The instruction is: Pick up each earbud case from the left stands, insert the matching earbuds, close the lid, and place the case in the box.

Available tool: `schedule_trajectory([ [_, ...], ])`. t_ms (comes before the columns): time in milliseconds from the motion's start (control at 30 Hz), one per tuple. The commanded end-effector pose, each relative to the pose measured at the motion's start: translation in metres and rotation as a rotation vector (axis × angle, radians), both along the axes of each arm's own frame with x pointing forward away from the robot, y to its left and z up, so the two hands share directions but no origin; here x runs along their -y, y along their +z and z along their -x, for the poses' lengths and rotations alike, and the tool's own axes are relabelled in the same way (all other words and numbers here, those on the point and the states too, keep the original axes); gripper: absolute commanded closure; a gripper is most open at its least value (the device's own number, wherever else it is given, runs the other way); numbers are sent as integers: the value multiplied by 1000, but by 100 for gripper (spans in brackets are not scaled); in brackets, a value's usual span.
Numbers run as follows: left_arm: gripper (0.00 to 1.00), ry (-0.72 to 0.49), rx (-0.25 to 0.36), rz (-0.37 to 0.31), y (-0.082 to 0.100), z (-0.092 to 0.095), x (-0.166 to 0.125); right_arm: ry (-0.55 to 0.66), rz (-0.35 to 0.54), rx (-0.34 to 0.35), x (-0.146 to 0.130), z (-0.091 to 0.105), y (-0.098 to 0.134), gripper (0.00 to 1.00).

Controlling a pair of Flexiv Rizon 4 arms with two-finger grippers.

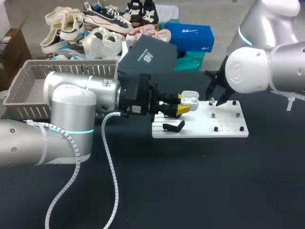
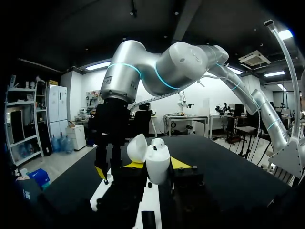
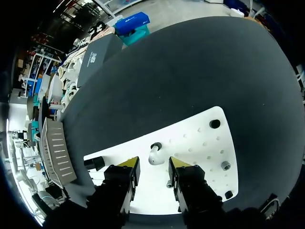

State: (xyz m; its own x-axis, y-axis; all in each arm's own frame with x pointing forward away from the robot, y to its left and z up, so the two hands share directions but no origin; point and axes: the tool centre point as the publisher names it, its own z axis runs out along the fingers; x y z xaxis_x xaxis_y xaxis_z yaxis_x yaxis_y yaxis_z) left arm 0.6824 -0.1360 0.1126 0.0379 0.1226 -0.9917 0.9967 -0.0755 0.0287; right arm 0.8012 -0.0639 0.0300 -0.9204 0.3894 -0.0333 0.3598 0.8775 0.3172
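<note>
A white earbud case [image 1: 189,99] with its lid swung open sits upright between the yellow tips of my left gripper [image 1: 183,108], which is shut on it over the left end of the white board [image 1: 228,131]. In the left wrist view the case [image 2: 157,164] stands between the fingers, lid [image 2: 137,147] tipped back. My right gripper [image 1: 218,102] hangs over the board's middle. Its wrist view shows the right gripper [image 3: 153,167] open, the fingers on either side of a white earbud [image 3: 155,156] on a black peg and clear of it.
A grey slatted basket [image 1: 28,81] stands at the table's back left. A black stand [image 1: 174,126] sits on the board's left part, and small black pegs [image 1: 216,129] dot its right part. A dark box [image 1: 152,57] lies behind the board.
</note>
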Motion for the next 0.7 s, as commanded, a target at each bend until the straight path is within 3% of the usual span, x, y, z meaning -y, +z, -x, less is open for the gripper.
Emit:
schedule_trajectory([
  [33, 100, -3, 0, 1, -1, -1, 0, -1, -2, -5, 0, -3, -2, 64],
  [433, 100, -3, 0, 1, -1, -1, 0, 2, 2, -8, -2, -6, -4, 74],
  [600, 100, -3, 0, 1, -1, -1, 0, 2, 5, -9, -2, -6, -4, 100],
  [700, 100, -3, 0, 1, -1, -1, 0, 3, 7, -9, -2, -6, -4, 100],
])
